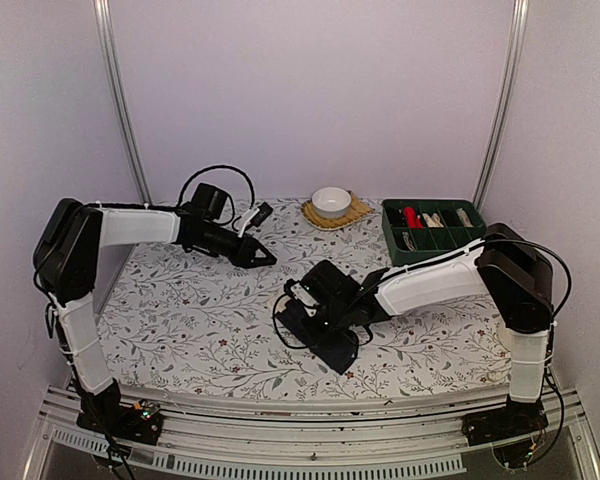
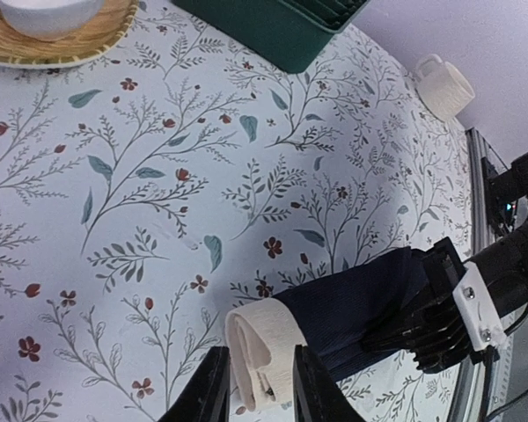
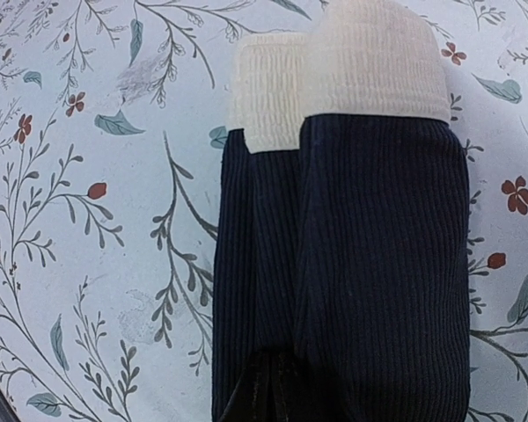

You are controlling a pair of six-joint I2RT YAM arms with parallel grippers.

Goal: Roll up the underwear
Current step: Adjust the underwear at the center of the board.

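The underwear [image 3: 352, 246], a long, dark, ribbed fold with a cream waistband [image 3: 334, 79], is lying near the middle of the floral tablecloth [image 1: 180, 310]. My right gripper [image 2: 392, 334] is clamping tight on its dark fabric, around mid-length. My left gripper [image 1: 268, 256] is hovering apart from the garment, back and to its left, with its fingers partly spread and gripping nothing. Toward the back wall, a white bowl [image 1: 331, 200] is sitting on a woven mat [image 1: 358, 212] beside a green divided tray [image 1: 420, 255]. A white mug [image 2: 444, 85] is resting near the table's right edge.
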